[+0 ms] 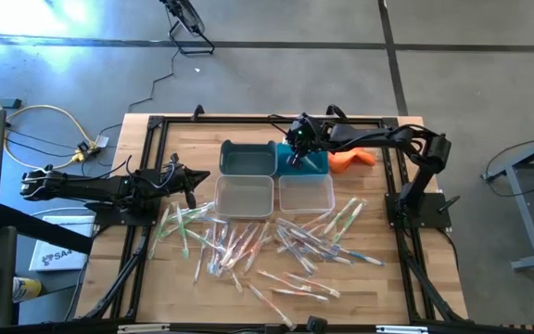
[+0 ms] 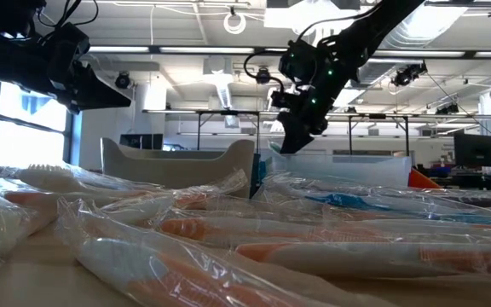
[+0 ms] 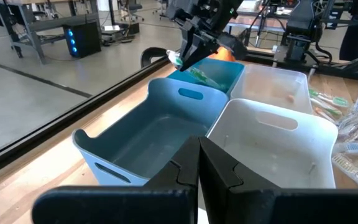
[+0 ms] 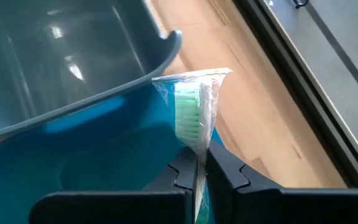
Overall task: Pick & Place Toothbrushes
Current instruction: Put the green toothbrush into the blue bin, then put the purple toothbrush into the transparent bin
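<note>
**Right pincer holds a wrapped green toothbrush over the bright blue bin**

The right pincer is closed tight on a green toothbrush in a clear wrapper. Its two dark fingers pinch the wrapper and handle just below the bristle head, and the head stands up past the fingertips. Directly beneath this pincer is the bright blue bin. Beside it sits the grey-blue bin. Two clear bins lie a little farther out, toward the front of the surface.

Beyond the clear bins, the other toothbrushes lie scattered in a loose, overlapping heap on the wooden surface. Their handles are green, pink-red, blue or whitish. An orange cloth rests just past the bright blue bin, on the side away from the grey-blue one.

The left pincer waits well apart from the right one, near the grey-blue bin and a clear bin. Its fingers are pressed together and hold nothing.

Judging from their look, these brushes are very light, with a stiff, thin handle inside a slick, crinkly wrapper. A grip on loose film alone would likely slip. The surest hold seems to be across the handle, near its middle or just under the head. Where brushes overlap, neighbours may drag along.
</note>
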